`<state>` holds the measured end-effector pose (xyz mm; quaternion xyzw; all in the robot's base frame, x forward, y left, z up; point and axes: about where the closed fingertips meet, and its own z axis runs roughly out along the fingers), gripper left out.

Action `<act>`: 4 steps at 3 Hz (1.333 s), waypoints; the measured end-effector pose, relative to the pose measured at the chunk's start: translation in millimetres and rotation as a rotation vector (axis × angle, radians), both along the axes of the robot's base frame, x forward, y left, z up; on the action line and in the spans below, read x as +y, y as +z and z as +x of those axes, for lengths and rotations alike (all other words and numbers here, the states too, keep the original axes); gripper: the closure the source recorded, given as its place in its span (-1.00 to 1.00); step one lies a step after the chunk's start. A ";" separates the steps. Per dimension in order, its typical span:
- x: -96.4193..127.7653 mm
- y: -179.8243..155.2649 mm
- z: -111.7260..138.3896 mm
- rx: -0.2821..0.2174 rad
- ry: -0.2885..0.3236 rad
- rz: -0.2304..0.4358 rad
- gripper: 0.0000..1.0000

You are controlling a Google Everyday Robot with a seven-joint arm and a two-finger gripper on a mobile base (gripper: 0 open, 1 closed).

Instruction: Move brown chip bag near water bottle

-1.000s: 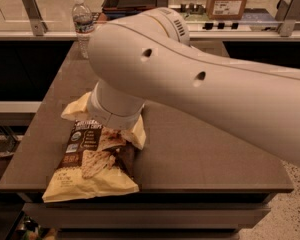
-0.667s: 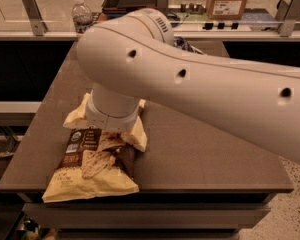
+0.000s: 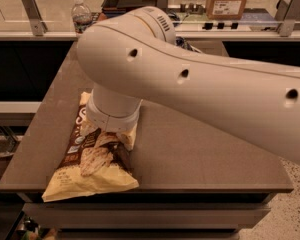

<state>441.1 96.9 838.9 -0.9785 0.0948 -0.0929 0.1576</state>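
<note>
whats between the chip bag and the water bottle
Camera view: the robot's arm spans the table between them; its gripper is down on the chip bag.

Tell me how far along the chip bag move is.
Done: nothing yet; the glossy brown-and-cream chip bag lies at the near left edge of the table, the small clear plastic water bottle far behind. In hand: the pincer, hidden under the white arm's wrist, sits over the bag. Left: lift, carry, set down by the bottle.

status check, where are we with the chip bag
Gripper hidden under arm, over chip bag. Bag flat at near-left table edge. Water bottle far-left, apart from bag. Arm hides the gap.
</note>
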 end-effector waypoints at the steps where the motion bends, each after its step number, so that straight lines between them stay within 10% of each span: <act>1: 0.3 1.3 -0.8 -0.003 0.001 0.000 0.31; 3: 0.5 7.1 -1.3 -0.005 0.002 -0.001 1.00; 4: 0.5 7.2 -1.4 -0.005 0.002 -0.001 1.00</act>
